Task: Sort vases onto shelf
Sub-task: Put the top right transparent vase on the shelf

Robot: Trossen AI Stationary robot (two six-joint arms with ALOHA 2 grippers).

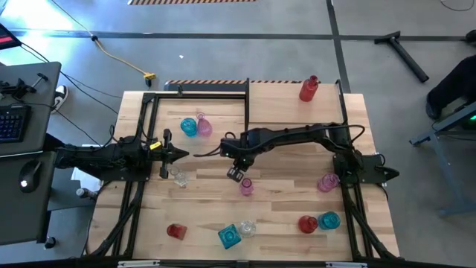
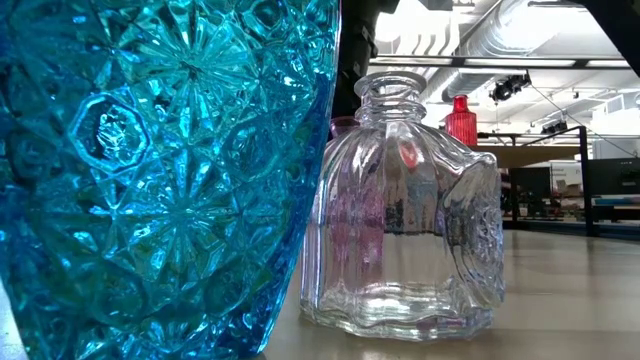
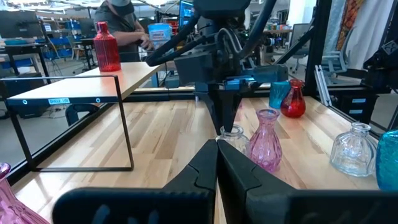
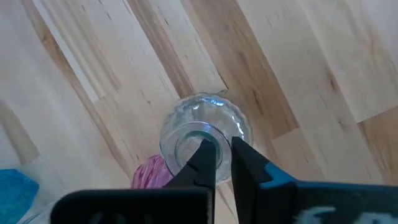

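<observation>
Step in hand: pickup of a clear ribbed squat glass vase [image 4: 186, 121] for transfer to the raised light-wood shelf on black metal posts [image 1: 282, 104].

Right gripper [image 4: 222, 147] reaching to mid-table, pointing down, closed on the rim of the clear vase: apparently one finger inside the neck, the other outside. Vase upright on the wooden tabletop [image 1: 208, 208], not yet lifted as far as can be judged. Hidden under the gripper in the high view.

Left gripper [image 1: 186, 154] shut, empty, waiting over the table's left middle.

To do the step well:
- Lift straight up. A pinch on glass is slippery and thin, so no tilt and no jerk.
- Mind the pink fluted glass bud vase [image 1: 246, 186] just beside the held one; clear its neck before any sideways travel.
- Carry high enough to pass the shelf's front edge, then set down well apart from the tall red glass bottle-vase [image 1: 309, 88] already on the shelf's far right part.
- Release only once the base sits flat.

Count, high view plus the hidden one:
- red: three (one on the shelf, two on the table)
- teal: three
- pink: three
- clear: three, counting the held one
- total: twelve; one shelved, eleven not.
</observation>
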